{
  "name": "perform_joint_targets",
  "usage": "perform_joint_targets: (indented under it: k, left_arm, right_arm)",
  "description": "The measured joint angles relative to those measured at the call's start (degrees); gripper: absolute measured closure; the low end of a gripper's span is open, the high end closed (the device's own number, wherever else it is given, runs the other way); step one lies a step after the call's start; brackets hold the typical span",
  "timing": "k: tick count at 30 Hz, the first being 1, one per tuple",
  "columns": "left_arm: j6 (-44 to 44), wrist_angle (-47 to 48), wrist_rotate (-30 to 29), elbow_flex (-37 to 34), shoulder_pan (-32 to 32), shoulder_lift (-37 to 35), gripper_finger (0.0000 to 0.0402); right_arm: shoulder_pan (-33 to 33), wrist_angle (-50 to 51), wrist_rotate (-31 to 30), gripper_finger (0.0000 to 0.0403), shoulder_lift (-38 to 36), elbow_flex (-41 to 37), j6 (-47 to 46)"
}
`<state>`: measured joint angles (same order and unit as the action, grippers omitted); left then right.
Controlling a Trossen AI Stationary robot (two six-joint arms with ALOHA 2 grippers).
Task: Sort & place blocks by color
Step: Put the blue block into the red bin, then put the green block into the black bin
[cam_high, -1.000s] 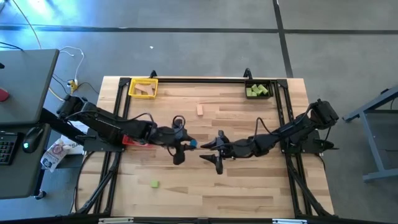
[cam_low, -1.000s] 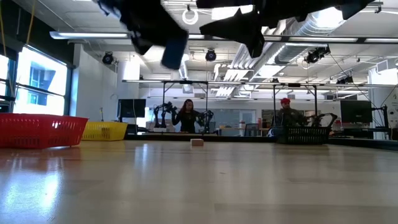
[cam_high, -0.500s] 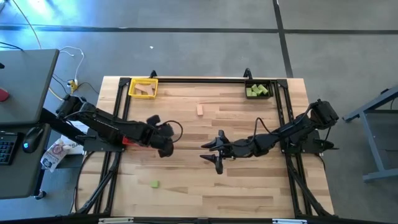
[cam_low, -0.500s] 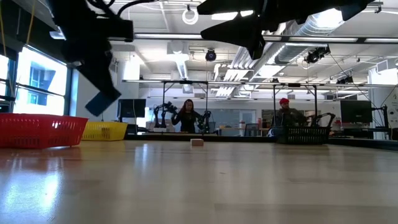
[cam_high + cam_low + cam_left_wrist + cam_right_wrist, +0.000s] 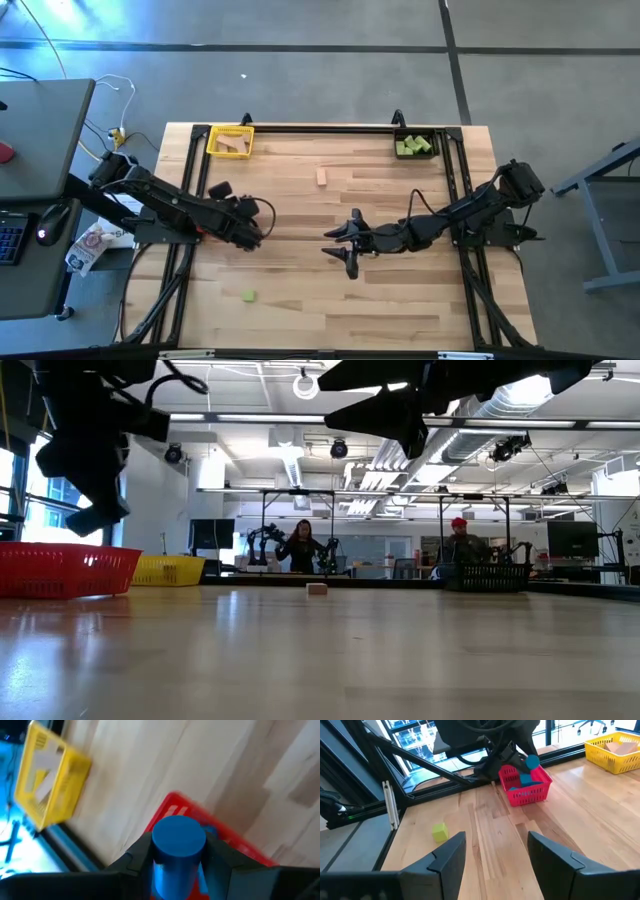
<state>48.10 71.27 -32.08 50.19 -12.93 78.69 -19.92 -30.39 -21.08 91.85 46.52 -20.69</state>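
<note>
the wooden table (image 5: 330, 300) carried 3 bins: a red bin (image 5: 525, 785) at its left side, a yellow bin (image 5: 229, 141) at the far left corner and a black bin (image 5: 414, 146) at the far right corner. the left arm reached in over the red bin, mostly covering it in the high view, and the left gripper (image 5: 178, 851) hung above that bin with its 2 fingers closed on a blue block (image 5: 178, 837). in the left wrist view the blue block's round end sat squarely between the 2 dark fingers, touching both, with the red bin's rim just beyond it. the right wrist view showed that same blue piece above the red bin, where other blue blocks (image 5: 525, 779) already lay. the right gripper (image 5: 347, 243) hovered over the middle of the table, well apart from every block, its fingers spread open and holding nothing. tan blocks (image 5: 233, 146) lay in the yellow bin and light green blocks (image 5: 412, 147) in the black bin. a single tan block (image 5: 322, 177) sat loose on the table toward the far edge, between the 2 far bins, and a single green block (image 5: 248, 295) sat loose near the front left, apart from both grippers. in the low view 2 people stood in the room far beyond the table.
</note>
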Motion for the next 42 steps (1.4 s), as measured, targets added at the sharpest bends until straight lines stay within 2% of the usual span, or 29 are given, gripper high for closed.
perform_joint_targets:
  k: [4, 7, 10, 18, 25, 32, 37, 40, 42]
  left_arm:
    - [2.7, 3.3, 4.4, 0.0, -0.3, 0.0, 0.0297]
    - [1.2, 3.0, 10.3, -0.9, -0.4, 0.0, 0.0282]
    - [-0.1, 2.3, 13.7, -2.8, -0.4, 0.0, 0.0276]
    - [1.2, 2.3, 14.2, -4.8, -0.3, 0.0, 0.0267]
    - [1.2, 2.3, 14.7, -4.8, -0.1, 0.0, 0.0233]
    - [0.7, 3.0, 20.2, -4.8, 2.6, 0.0, 0.0183]
    - [-1.6, 3.8, 26.2, -4.8, 5.0, 0.0, 0.0173]
    - [-1.8, 4.1, 26.0, -4.4, 5.2, 0.1, 0.0174]
    - [-2.6, 4.5, 23.3, -3.1, 5.1, 0.1, 0.0174]
  right_arm:
    - [0.0, 0.2, -0.1, 0.0205, 0.0, 0.0, 0.1]
    - [0.0, 0.2, -0.1, 0.0205, 0.0, 0.0, 0.1]
    - [0.0, 0.3, -0.2, 0.0205, 0.0, 0.0, 0.1]
    - [0.0, 0.6, -0.2, 0.0205, 0.0, 0.0, 0.0]
    - [0.0, 0.6, -0.2, 0.0205, 0.0, 0.0, -0.3]
    - [0.0, 0.6, -0.2, 0.0205, 0.0, 0.0, -0.5]
    - [0.0, 0.6, -0.2, 0.0205, 0.0, 0.0, -0.5]
    - [0.0, 0.6, -0.2, 0.0205, 0.0, 0.0, -0.5]
    - [0.0, 0.6, -0.2, 0.0205, 0.0, 0.0, -0.5]
